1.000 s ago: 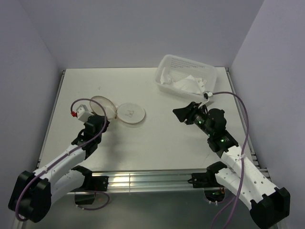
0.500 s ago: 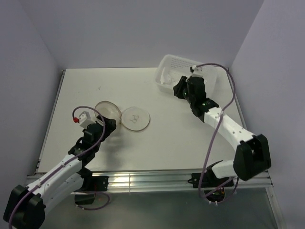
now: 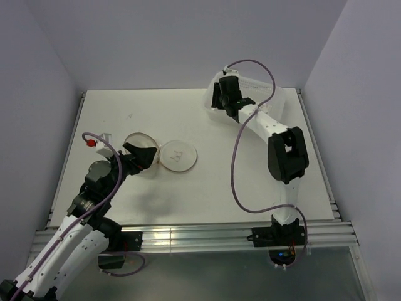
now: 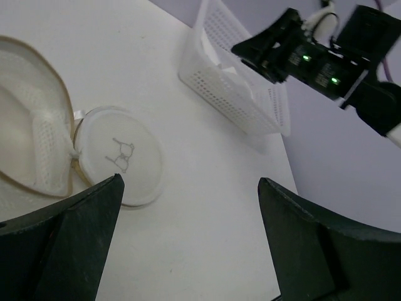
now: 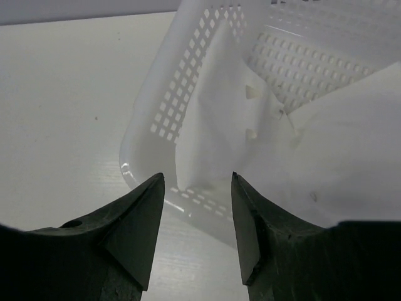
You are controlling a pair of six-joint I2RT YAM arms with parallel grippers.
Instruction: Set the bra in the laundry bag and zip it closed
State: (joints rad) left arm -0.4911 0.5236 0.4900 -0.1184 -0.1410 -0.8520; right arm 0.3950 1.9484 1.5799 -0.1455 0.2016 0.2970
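Hovering half-open and empty over a corner of the basket (image 5: 168,106), the right pincer (image 5: 195,182) could snag the perforated wall instead of the bra (image 5: 219,132) lying inside (white on white), while the left pincer (image 4: 189,188) gapes wide, empty, beside the open laundry bag (image 4: 34,147)

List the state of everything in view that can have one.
laundry bag: unzipped, mouth open.
lid: folded out flat beside the bag, joined at the rim.
bra: lying in the basket, not in the bag.
basket: upright, holding white fabric.
left pincer: wide open, empty, next to the bag.
right pincer: open, empty, over the basket's corner.
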